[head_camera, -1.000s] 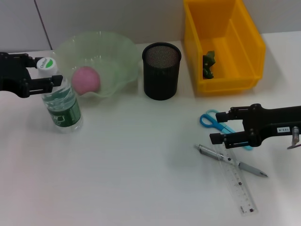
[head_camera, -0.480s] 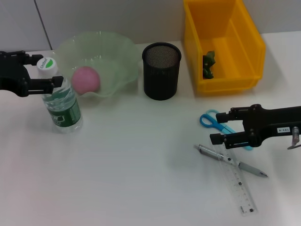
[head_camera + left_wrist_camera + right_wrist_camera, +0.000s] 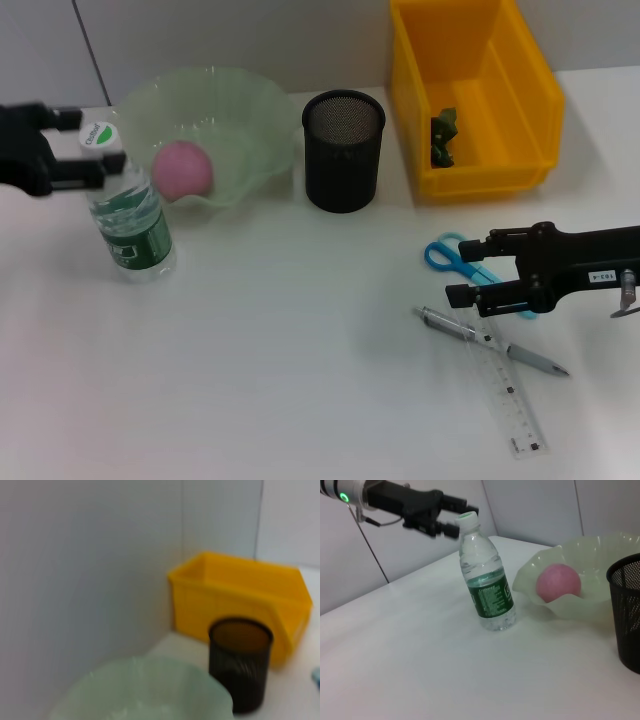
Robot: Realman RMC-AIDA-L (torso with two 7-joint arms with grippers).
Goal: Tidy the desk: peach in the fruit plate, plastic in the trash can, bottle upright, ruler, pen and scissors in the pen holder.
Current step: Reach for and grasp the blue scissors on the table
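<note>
The clear bottle (image 3: 128,215) with a green label stands upright on the desk, also seen as the bottle (image 3: 487,585). My left gripper (image 3: 88,150) is open just left of its cap, seen from across the desk as the left gripper (image 3: 454,520). The pink peach (image 3: 183,168) lies in the pale green fruit plate (image 3: 250,110). Green plastic (image 3: 443,138) lies in the yellow trash can (image 3: 520,70). My right gripper (image 3: 462,269) hangs open over the blue scissors (image 3: 431,259). The pen (image 3: 490,342) crosses the clear ruler (image 3: 510,395) just in front. The black mesh pen holder (image 3: 343,150) holds nothing visible.
The fruit plate (image 3: 150,690), pen holder (image 3: 240,665) and yellow trash can (image 3: 240,600) line up along the back of the white desk against a grey wall. In the right wrist view the pen holder (image 3: 627,615) stands next to the plate (image 3: 600,555).
My left gripper has drawn back to the left, off the bottle's neck, and the bottle stays standing. The right arm has not moved.
</note>
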